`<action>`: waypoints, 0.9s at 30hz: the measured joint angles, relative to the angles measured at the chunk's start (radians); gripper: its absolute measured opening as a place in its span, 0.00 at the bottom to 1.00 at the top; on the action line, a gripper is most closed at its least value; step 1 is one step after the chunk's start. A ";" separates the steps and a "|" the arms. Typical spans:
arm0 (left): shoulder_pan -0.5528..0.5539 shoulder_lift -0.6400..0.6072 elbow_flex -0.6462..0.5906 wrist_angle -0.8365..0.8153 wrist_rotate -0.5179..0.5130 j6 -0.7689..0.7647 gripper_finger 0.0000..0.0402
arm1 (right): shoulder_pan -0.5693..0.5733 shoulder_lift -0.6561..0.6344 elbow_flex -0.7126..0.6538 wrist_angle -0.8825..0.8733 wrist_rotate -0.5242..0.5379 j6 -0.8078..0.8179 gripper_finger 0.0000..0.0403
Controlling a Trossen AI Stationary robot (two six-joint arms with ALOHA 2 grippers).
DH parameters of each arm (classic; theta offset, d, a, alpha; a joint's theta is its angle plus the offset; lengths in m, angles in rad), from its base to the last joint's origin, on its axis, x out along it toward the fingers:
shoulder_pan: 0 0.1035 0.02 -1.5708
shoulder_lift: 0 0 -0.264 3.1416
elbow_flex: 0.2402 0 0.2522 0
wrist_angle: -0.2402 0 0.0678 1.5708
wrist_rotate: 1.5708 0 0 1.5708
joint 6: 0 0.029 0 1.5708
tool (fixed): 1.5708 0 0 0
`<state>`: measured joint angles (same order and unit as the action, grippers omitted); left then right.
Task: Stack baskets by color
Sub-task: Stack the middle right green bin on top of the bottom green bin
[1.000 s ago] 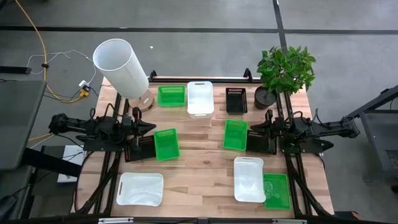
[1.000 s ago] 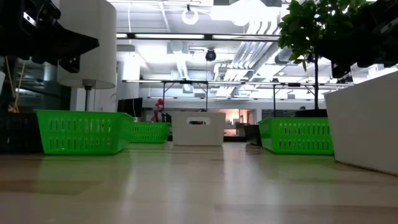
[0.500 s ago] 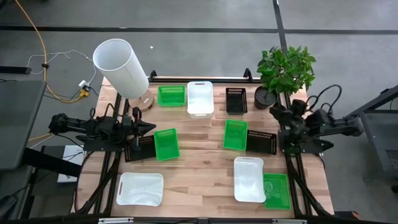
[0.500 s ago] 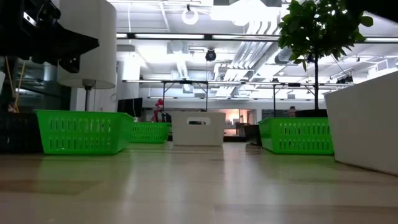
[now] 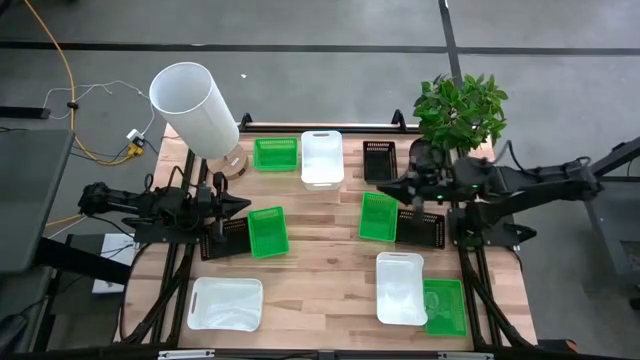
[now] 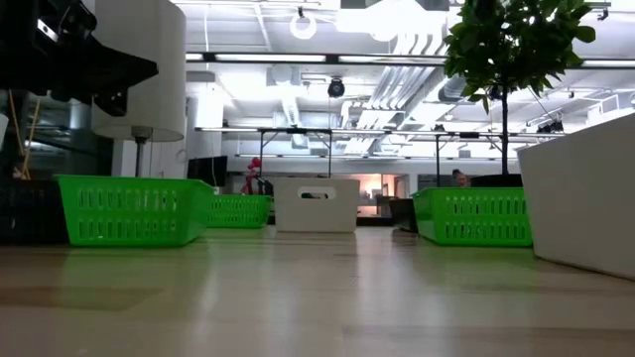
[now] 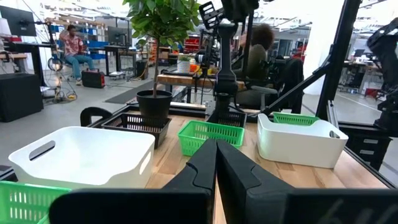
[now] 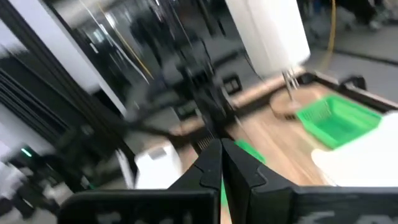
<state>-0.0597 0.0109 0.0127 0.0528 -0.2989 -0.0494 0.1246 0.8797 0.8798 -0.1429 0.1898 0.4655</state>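
Observation:
Several baskets lie apart on the wooden table. Green ones sit at the far edge [image 5: 275, 153], left of centre [image 5: 267, 231], right of centre [image 5: 378, 216] and near right [image 5: 444, 306]. White ones rest at the far edge [image 5: 322, 157], near left [image 5: 226, 303] and near right [image 5: 400, 288]. Black mesh ones sit at the far edge [image 5: 380, 160] and at the right [image 5: 421, 228]. My left gripper [image 5: 245, 206] is shut and level at the table's left side. My right gripper [image 5: 385, 187] is shut and raised above the green and black baskets at the right.
A tall white cylinder [image 5: 195, 105] stands at the far left corner and a potted plant [image 5: 455, 115] at the far right corner. Another black basket [image 5: 225, 238] lies under my left arm. People sit in the room beyond the table [image 7: 74, 46].
My right arm has risen well clear of the table and stretched out toward the table's middle, rolling its wrist; its fingers stay shut. Its dark shape has left the top right of the low view. No basket has moved.

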 joint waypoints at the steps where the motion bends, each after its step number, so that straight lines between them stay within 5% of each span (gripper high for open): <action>1: 0.000 0.000 0.000 0.000 0.000 0.000 0.00 | 0.000 0.030 0.041 -0.056 0.000 0.001 0.00; 9: 0.000 0.000 0.000 0.000 0.000 0.000 0.00 | 0.000 0.198 0.297 -0.592 -0.007 0.095 0.00; 16: 0.000 0.000 0.000 0.000 0.000 0.000 0.00 | 0.000 0.261 0.258 -0.932 -0.027 0.378 0.02; 27: 0.000 0.000 0.000 0.002 0.000 -0.011 0.00 | -0.138 0.266 -0.040 -0.805 0.019 0.691 0.51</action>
<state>-0.0599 0.0109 0.0124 0.0548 -0.2989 -0.0604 -0.0131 1.1458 0.8400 -0.9478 0.2085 1.1566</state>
